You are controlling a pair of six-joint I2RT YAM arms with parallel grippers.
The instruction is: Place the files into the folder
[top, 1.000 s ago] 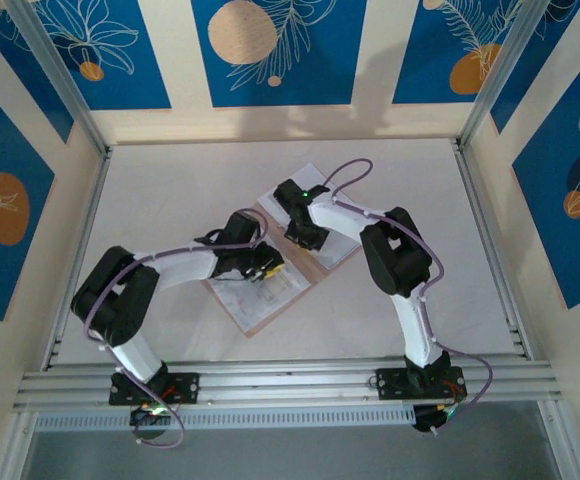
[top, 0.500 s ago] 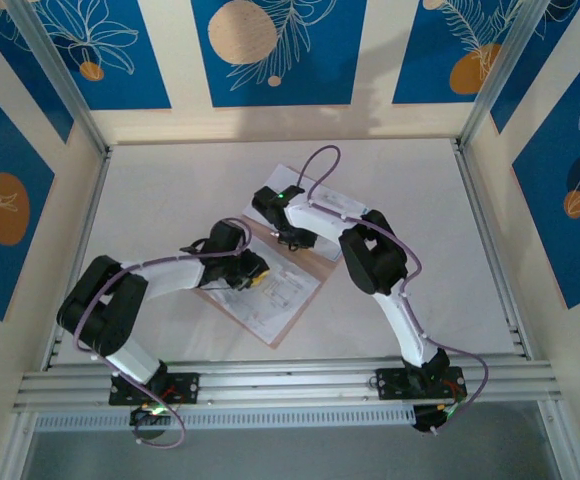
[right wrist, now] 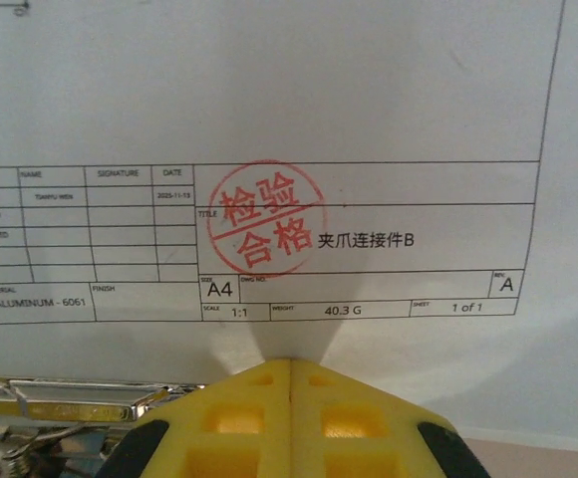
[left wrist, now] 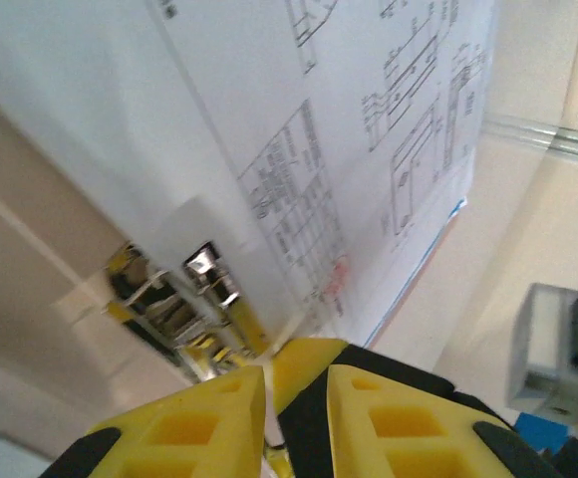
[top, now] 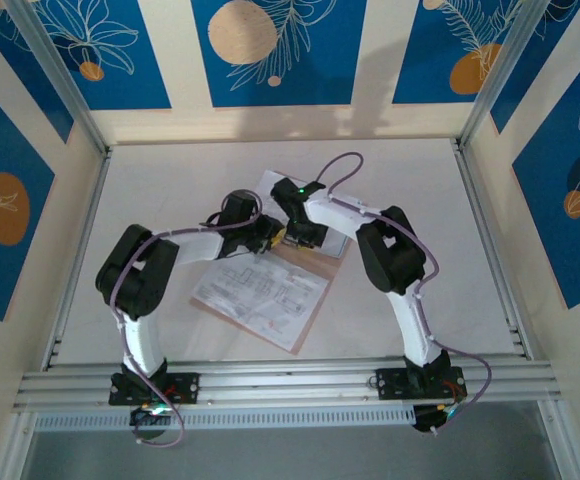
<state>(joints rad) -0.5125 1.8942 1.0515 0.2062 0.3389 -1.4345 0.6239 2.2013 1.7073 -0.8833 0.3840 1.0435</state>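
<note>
Left gripper (left wrist: 281, 376): yellow fingers nearly closed, holding nothing, close to the files (top: 260, 292). These are white sheets printed with black diagrams and tables. The sheets run ahead of this gripper. One sheet is lifted near the fingers and sags.

Right gripper (right wrist: 291, 370): fingers almost shut, probably with something thin between them. The tips are on or just over a white sheet, and I cannot tell which. Directly ahead of the tips is a drawing title block with a red round stamp (right wrist: 264, 216). A chrome metal piece (right wrist: 70, 400) sits just left of these fingers. What it belongs to is unclear.

From above, both grippers meet tip to tip at the far edge of the paper stack. The folder (top: 310, 262), pinkish-tan, lies flat on the surface (top: 170, 190) under the printed sheets. Its bare edge shows just below the grippers. More white paper pokes out beyond and beside the right gripper.
</note>
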